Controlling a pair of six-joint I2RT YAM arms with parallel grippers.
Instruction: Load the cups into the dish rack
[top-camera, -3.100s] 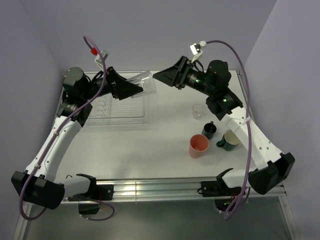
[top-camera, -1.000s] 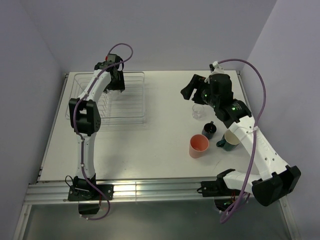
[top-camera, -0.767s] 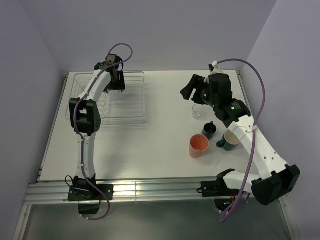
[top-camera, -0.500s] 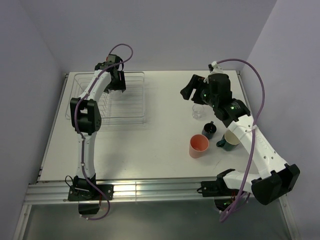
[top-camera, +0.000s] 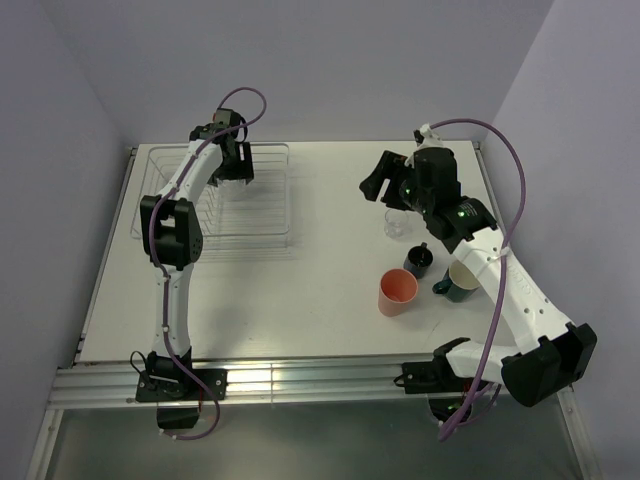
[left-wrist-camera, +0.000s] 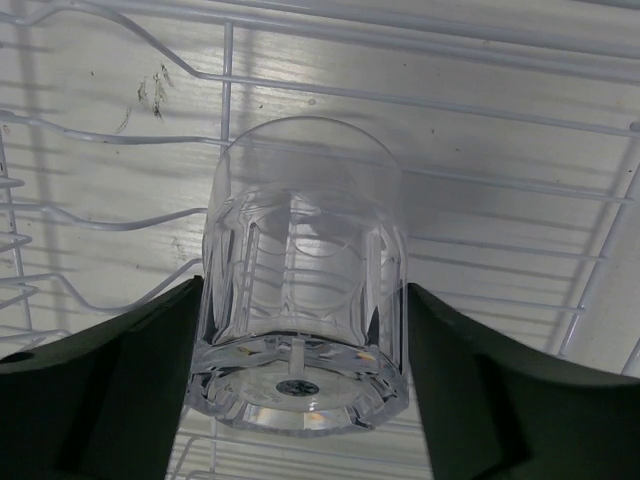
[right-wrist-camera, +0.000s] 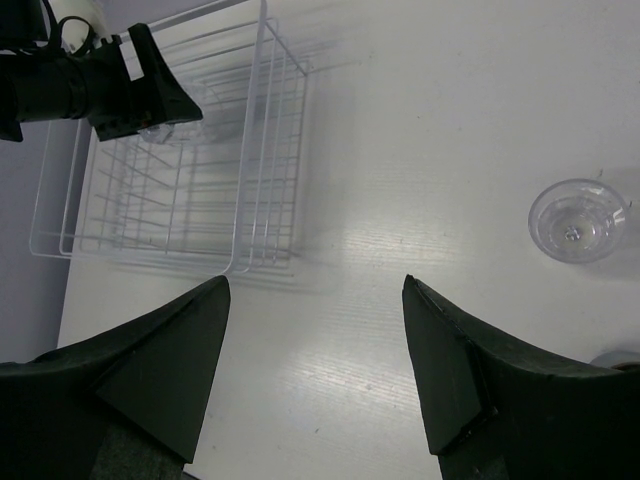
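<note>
A clear glass tumbler (left-wrist-camera: 303, 250) stands upside down on the wires of the dish rack (top-camera: 270, 235), at its far middle. My left gripper (top-camera: 238, 170) straddles it, one finger close against each side; whether they still press it I cannot tell. My right gripper (top-camera: 375, 183) hovers open and empty over the table's middle right. Just right of it a second clear tumbler (top-camera: 397, 222) stands upright. Nearer the front are a dark navy mug (top-camera: 419, 260), a teal mug (top-camera: 460, 280) and a salmon-pink tumbler (top-camera: 397, 292).
The rack's thin wire tines (left-wrist-camera: 110, 220) rise to the left of the upturned tumbler, and a side wall (left-wrist-camera: 600, 260) to its right. In the right wrist view the rack (right-wrist-camera: 250, 120) lies far left and the clear tumbler (right-wrist-camera: 578, 220) at the right edge.
The left gripper has moved down and left onto the rack with the tumbler between its fingers. The right arm has moved down and to the right. Three seconds ago the tumbler was held above the rack's right end.
</note>
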